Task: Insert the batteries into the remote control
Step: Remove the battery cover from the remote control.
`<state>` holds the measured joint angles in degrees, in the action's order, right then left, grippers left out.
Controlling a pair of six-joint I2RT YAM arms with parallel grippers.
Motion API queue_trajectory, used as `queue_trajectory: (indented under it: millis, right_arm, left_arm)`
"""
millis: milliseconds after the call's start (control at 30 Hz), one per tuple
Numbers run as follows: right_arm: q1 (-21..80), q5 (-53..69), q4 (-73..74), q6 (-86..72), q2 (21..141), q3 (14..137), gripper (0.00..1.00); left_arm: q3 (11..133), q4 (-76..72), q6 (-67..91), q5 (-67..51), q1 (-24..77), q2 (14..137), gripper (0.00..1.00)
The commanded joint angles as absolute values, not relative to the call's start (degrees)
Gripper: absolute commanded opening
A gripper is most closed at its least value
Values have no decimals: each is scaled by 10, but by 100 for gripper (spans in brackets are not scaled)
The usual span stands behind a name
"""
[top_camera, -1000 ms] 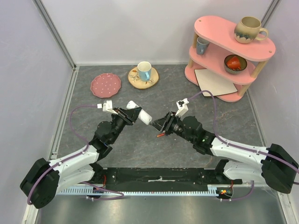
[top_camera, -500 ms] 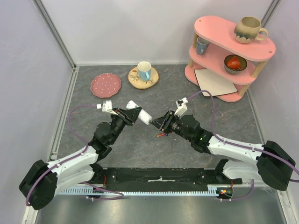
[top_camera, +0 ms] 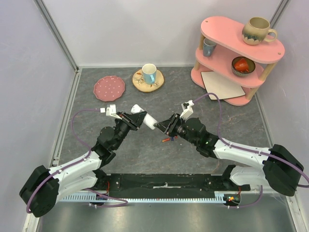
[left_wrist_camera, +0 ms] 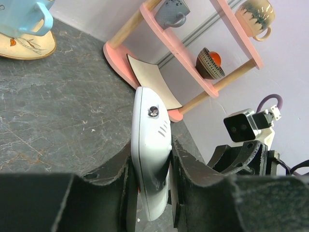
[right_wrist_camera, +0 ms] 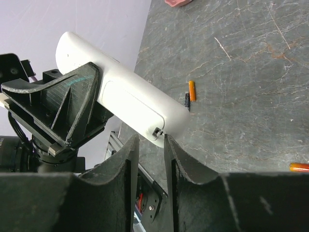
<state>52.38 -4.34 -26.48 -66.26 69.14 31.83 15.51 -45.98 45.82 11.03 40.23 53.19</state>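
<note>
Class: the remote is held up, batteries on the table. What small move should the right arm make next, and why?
Probably ease the right pincer forward onto the latch and pry the cover off. The left pincer holds the remote aloft, cover closed; the batteries lie loose on the table.

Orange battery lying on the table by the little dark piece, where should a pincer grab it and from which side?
Take the orange battery across its middle, coming straight down and closing on its two long sides. It lies flat on the table, a thin cylinder with bare stone either side; a small dark piece sits by one end, so probably keep off that end.
</note>
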Motion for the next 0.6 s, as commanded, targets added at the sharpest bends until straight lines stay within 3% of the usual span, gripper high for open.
queue_trajectory:
  millis: [0, 567]
  right_arm:
    - [521, -55, -294, -669, 694, 343, 33]
    - [519, -47, -299, -672, 709, 347, 28]
  left_arm:
    - [152, -494, 438, 127, 406, 525, 2]
    - [145, -504, 449, 126, 409, 522, 2]
